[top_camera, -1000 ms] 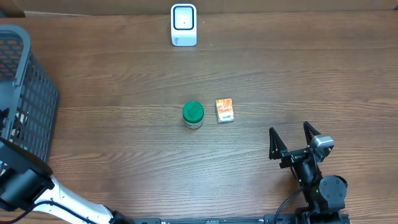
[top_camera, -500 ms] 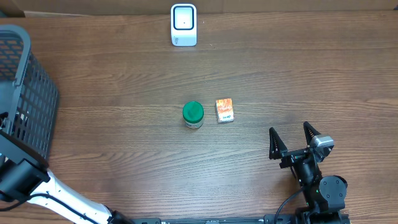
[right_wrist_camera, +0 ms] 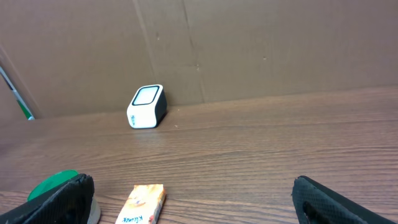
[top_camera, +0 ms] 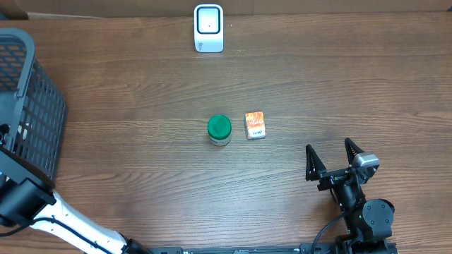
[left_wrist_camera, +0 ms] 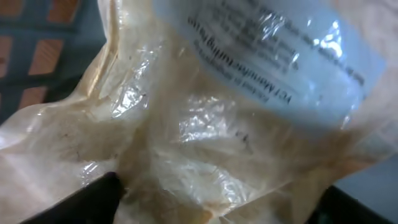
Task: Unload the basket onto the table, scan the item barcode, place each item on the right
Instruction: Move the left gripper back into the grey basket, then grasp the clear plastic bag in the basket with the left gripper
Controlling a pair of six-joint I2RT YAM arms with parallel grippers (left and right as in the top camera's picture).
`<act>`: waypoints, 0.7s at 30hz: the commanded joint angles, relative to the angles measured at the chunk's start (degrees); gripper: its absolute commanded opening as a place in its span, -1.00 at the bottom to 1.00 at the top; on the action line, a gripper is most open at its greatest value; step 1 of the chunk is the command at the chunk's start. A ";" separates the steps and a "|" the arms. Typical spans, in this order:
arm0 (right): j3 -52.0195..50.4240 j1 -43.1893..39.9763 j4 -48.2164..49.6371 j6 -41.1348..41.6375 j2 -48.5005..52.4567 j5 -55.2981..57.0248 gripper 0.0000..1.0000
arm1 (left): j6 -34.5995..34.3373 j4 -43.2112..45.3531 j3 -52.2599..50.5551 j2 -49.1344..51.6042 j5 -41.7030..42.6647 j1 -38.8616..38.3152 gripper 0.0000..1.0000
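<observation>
A clear crinkled plastic bag [left_wrist_camera: 205, 130] with a pale blue printed label [left_wrist_camera: 273, 56] fills the left wrist view. My left gripper [left_wrist_camera: 224, 202] stands open around it, one dark finger [left_wrist_camera: 93, 199] touching the bag at the lower left and the other at the lower right edge. No barcode shows. In the overhead view the left arm [top_camera: 28, 201] reaches into the dark basket [top_camera: 32, 92], with the gripper out of frame past the left edge. The white scanner [top_camera: 209, 28] stands at the table's far edge, also in the right wrist view as scanner [right_wrist_camera: 147, 107]. My right gripper [top_camera: 328, 146] is open and empty near the front right.
A green-lidded jar [top_camera: 219, 130] and a small orange box [top_camera: 255, 125] sit side by side mid-table. In the right wrist view the jar [right_wrist_camera: 53, 183] and box [right_wrist_camera: 142, 204] lie just ahead of that gripper. A cardboard wall backs the table.
The left arm's link at the lower left has shifted slightly up and left. The right arm, jar, box and scanner have not moved.
</observation>
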 commanded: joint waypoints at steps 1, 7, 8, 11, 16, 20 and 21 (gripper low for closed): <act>-0.59 0.09 0.26 -0.17 -0.50 0.52 0.99 | 0.35 -0.13 -0.04 3.48 2.14 -0.42 -0.09; -0.59 0.09 0.24 -0.17 -0.50 0.52 1.00 | 0.33 -0.63 0.17 3.58 2.10 -0.44 -0.92; -0.59 0.09 0.24 -0.17 -0.50 0.52 1.00 | 0.31 -1.05 0.20 3.58 2.12 -0.46 -0.92; -0.59 0.09 0.24 -0.17 -0.50 0.52 1.00 | 0.26 -2.86 0.68 3.50 1.92 -0.63 -0.92; -0.59 0.09 0.24 -0.17 -0.50 0.55 1.00 | -1.68 -6.14 5.01 2.60 1.68 -1.11 -0.92; -0.59 0.09 0.26 -0.17 -0.50 0.52 1.00 | -4.42 -9.01 11.41 -0.31 1.73 -1.99 -0.92; -0.59 0.09 0.24 -0.17 -0.50 0.52 1.00 | -4.96 -9.40 12.76 -1.22 1.73 -2.34 -0.92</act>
